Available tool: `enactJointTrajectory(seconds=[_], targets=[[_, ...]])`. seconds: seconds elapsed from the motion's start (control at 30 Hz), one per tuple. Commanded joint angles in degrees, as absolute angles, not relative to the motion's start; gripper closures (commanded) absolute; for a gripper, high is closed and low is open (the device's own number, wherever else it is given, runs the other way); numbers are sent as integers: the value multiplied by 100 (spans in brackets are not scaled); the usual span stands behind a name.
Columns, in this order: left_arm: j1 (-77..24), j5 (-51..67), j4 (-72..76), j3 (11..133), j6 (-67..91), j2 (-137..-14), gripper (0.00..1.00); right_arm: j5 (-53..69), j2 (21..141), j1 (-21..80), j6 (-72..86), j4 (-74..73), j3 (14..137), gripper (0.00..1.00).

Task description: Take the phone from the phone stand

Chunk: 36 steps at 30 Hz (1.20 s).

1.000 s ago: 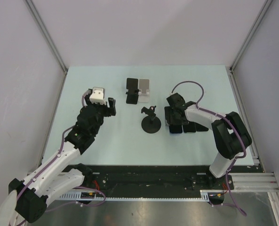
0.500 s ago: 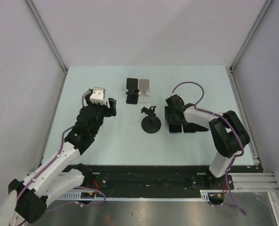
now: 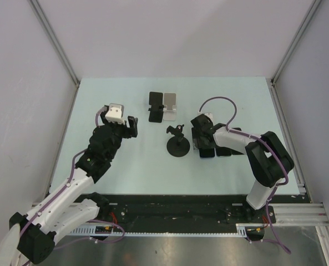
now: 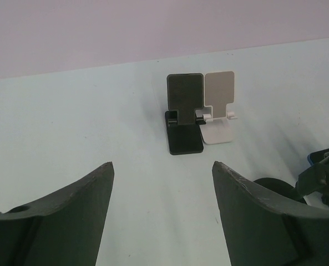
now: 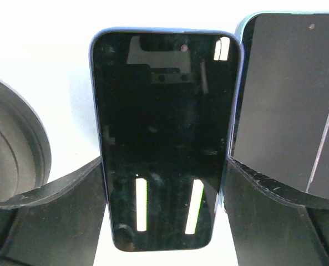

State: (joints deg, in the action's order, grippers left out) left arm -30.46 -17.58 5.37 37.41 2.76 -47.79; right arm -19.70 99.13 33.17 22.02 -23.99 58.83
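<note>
Fingers [image 5: 53, 221] of the right gripper [image 5: 164, 162] are standing apart, flanking the long edges of the phone [image 5: 164, 111]; whether they are pressing it I cannot tell. It is lying flat on the table [image 3: 131, 166], just right of the round stand [image 3: 178, 147], seemingly already off it. Releasing looks to be the step in hand; the next move is calling for a straight lift clear, without dragging the phone.
</note>
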Motion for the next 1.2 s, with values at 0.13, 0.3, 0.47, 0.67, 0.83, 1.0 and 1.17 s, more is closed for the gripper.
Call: enactJointTrajectory(seconds=[0.13,0.3,0.47,0.67,0.83,1.0,1.17], targets=[[-3015,-1608,721,3683,325,-4623,23,-2390,9765,3489,2171,-2531,5836,13],[-3015,-1600,721,3674,316,-4588,23,-2522,9782,3551,2118,-2470,5836,10],[-3015,-1608,712,3674,325,-4579,23,-2785,9861,3551,1987,-2373,5845,12],[-3015,-1600,712,3674,316,-4588,23,-2962,9941,3411,1793,-2259,5845,14],[-3023,-1591,712,3683,316,-4570,23,-2874,9844,3331,1732,-2162,5845,14],[-3023,-1600,703,3683,316,-4570,23,-2716,9704,3244,1696,-2136,5897,14],[-3015,-1600,694,3674,316,-4562,23,-2032,9159,3225,1784,-2390,5950,14]])
